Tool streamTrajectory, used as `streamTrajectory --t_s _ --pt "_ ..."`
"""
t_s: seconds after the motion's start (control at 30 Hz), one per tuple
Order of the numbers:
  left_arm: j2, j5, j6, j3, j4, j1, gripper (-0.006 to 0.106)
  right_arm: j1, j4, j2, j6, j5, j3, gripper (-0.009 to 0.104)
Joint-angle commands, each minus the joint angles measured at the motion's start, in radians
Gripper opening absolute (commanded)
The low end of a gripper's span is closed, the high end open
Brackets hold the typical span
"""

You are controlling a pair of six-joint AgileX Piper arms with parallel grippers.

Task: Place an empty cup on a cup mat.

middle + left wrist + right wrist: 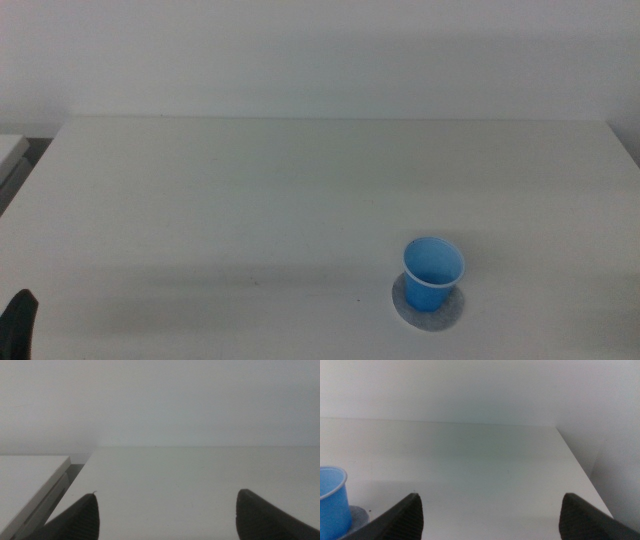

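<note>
bright blue cup (434, 271) with a pale whitish rim; mottled grey cup mat (432, 316); plain white table (250, 200).

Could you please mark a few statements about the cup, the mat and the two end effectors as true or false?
1. The cup stands upright on the cup mat. True.
2. The cup holds a dark liquid. False: its inside shows only blue.
3. The right end effector grips the cup. False: its jaws are spread with nothing between them, the cup off to one side.
4. The left end effector is open, holding nothing. True.
5. The mat is bright red. False: it is grey.
</note>
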Motion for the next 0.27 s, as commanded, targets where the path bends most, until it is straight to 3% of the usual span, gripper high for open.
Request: streamTrajectory --t_s 0.0,0.23 --pt "-0.005 -0.011 0.0 0.002 -0.014 -0.007 0.094 0.001 -0.006 -0.005 -0.004 -0.007 0.003 0.093" --pt "-0.005 -0.03 0.0 0.002 -0.011 -0.005 0.094 0.001 -0.006 -0.005 -0.004 -0.007 0.003 0.093"
